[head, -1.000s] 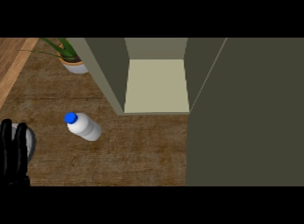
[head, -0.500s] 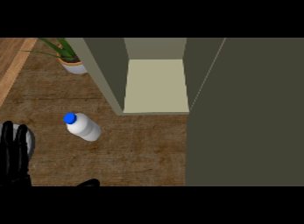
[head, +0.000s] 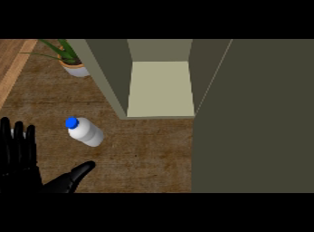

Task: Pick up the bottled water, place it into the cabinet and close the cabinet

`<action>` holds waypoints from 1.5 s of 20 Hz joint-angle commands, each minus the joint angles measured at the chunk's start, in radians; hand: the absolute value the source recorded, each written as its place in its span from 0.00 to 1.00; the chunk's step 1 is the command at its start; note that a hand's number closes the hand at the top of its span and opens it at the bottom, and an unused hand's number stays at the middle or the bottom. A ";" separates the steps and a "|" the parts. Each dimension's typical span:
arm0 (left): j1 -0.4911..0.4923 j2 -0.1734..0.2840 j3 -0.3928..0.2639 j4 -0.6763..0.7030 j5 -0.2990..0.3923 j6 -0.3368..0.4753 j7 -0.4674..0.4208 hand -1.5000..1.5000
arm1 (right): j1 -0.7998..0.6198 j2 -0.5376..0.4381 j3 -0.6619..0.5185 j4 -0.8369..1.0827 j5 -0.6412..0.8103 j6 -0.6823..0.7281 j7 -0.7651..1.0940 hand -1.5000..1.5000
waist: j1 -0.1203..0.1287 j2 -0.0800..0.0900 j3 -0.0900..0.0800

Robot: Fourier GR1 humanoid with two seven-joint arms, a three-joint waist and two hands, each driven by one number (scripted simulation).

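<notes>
Looking down at the counter (head: 139, 167), the bottle (head: 86, 132) is standing on the brown top, blue cap and all, just left of the open cabinet (head: 160, 90) and a bit in front of its left wall. Nothing is touching it.

Only one hand (head: 16, 158) is clearly in view, at the lower left corner. It's wide open, fingers straight and pointing up, thumb stuck out toward the right below the bottle, holding nothing. From where it shows I'd call it the left hand. The right hand isn't in the picture at all, so no idea what it's up to.

So by my read the pick hasn't happened yet. The bottle is near the hand but apart from it, and the whole place-and-close part is ahead.

Stuff that could go sideways from here:
- The bottle is tall and narrow-ish. If the thumb or fingertips clip it before the fingers wrap around, it could tip and roll.
- It sits close to the cabinet's left wall, so a sloppy sideways approach could shove it against that edge.
- The door (head: 259, 113) is swung open and fills the right side of the view. Carrying the bottle in means going between it and the left wall.
- There's a plant (head: 71, 61) at the back left. Probably out of the way.
</notes>
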 commanded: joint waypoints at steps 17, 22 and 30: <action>-0.192 0.020 0.289 0.704 0.333 -0.243 -0.419 0.00 | 0.234 -0.020 -0.053 -0.168 -0.069 0.090 -0.111 0.00 | -0.005 0.004 0.001; -0.227 -0.002 0.326 0.907 0.394 -0.311 -0.608 0.00 | 0.254 -0.034 -0.086 -0.184 -0.092 0.095 -0.129 0.00 | -0.005 0.006 -0.001; -0.325 0.004 0.417 1.155 0.408 -0.356 -0.742 0.00 | 0.337 -0.029 -0.112 -0.175 -0.088 0.146 -0.207 0.00 | -0.008 0.006 -0.001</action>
